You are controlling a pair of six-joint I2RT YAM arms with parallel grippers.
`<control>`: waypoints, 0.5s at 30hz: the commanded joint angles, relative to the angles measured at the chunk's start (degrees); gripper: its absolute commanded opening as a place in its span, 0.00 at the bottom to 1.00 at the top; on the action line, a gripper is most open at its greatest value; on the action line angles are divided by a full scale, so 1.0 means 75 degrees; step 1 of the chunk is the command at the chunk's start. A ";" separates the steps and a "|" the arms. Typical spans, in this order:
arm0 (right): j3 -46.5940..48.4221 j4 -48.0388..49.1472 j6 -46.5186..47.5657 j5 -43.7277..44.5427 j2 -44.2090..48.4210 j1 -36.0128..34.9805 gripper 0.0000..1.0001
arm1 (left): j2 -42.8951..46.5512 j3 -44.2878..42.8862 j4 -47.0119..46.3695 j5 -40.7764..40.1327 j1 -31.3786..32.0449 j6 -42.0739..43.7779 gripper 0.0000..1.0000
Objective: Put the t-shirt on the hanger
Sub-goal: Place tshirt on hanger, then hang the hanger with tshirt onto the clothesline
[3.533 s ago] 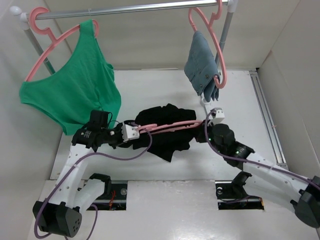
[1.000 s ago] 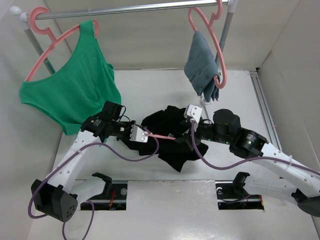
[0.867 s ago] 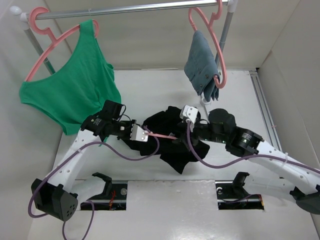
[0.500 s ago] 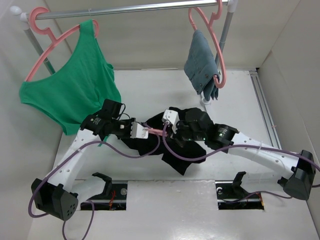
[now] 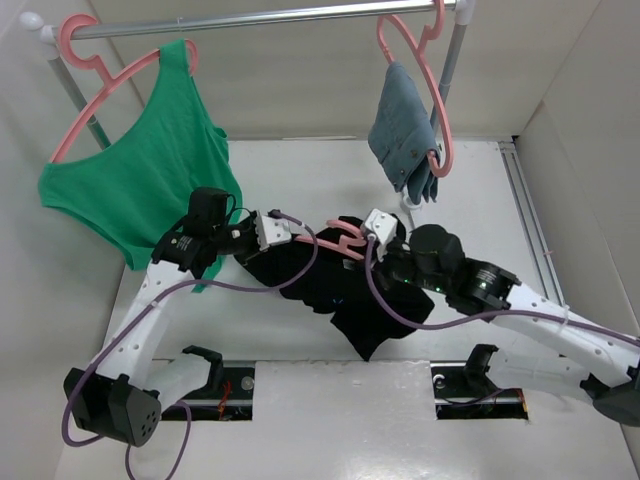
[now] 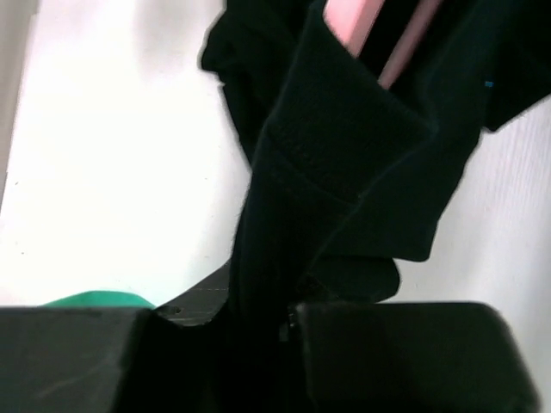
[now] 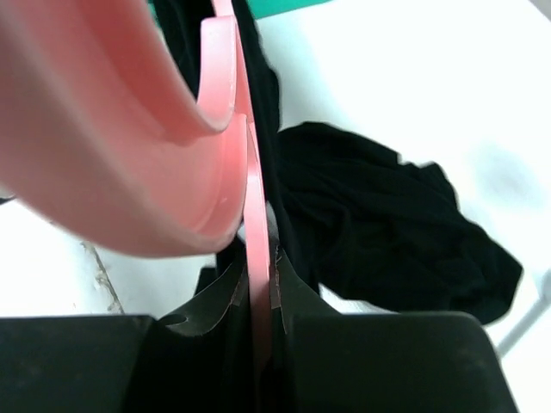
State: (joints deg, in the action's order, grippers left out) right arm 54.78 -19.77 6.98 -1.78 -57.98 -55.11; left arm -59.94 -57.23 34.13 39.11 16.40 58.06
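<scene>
The black t-shirt (image 5: pixel 340 290) hangs bunched above the white table between my arms. The salmon-pink hanger (image 5: pixel 345 242) pokes out of its upper edge, hook end showing and the rest hidden under fabric. My left gripper (image 5: pixel 290 236) is shut on a fold of the t-shirt (image 6: pixel 344 155) at its left edge, with hanger bars (image 6: pixel 362 21) running into the cloth ahead of my left gripper (image 6: pixel 288 318). My right gripper (image 5: pixel 358 243) is shut on the hanger's thin bar (image 7: pixel 256 215), which sits pinched at my right gripper (image 7: pixel 258 292). More of the shirt (image 7: pixel 387 224) lies beyond it.
A green tank top (image 5: pixel 150 170) hangs on a pink hanger at the back left of the metal rail (image 5: pixel 270 15). A grey-blue garment (image 5: pixel 405 130) hangs on another pink hanger at the back right. White walls close in the table on both sides.
My right gripper came in from the right, closed on the hanger and drew back slightly right. My left gripper moved up and back, and the hook end now shows above the shirt.
</scene>
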 commanded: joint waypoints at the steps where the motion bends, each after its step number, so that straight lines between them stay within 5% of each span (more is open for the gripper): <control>1: -0.0016 -0.1242 -0.0708 0.0823 0.0827 0.0258 0.00 | 0.0199 0.0001 -0.1069 -0.0925 -0.0535 -0.1565 0.09; 7: 0.0825 -0.2143 -0.0779 0.1093 0.0958 0.0434 0.00 | 0.0199 0.0002 -0.1234 -0.0775 -0.0605 -0.1707 0.34; 8: 0.1025 -0.2226 -0.0779 0.1093 0.0875 0.0434 0.00 | 0.0199 0.0002 -0.1153 -0.0460 -0.0605 -0.1776 0.49; 10: 0.1737 -0.2472 -0.0779 0.0988 0.0549 0.0434 0.00 | 0.0304 -0.0267 -0.1152 -0.0072 -0.0605 -0.2114 0.61; 12: 0.2325 -0.2695 -0.0779 0.1080 0.0267 0.0434 0.00 | 0.0480 -0.0383 -0.1583 0.0360 -0.0605 -0.2536 1.00; 15: 0.3812 -0.3455 -0.0779 0.1361 -0.0494 0.0434 0.00 | 0.0913 -0.0536 -0.2263 0.0445 -0.0605 -0.3707 1.00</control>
State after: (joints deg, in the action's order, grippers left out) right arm 72.51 -43.40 2.11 4.86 -58.83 -51.99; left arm -57.41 -57.36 24.51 38.87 11.92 39.92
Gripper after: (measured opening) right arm 0.134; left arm 0.994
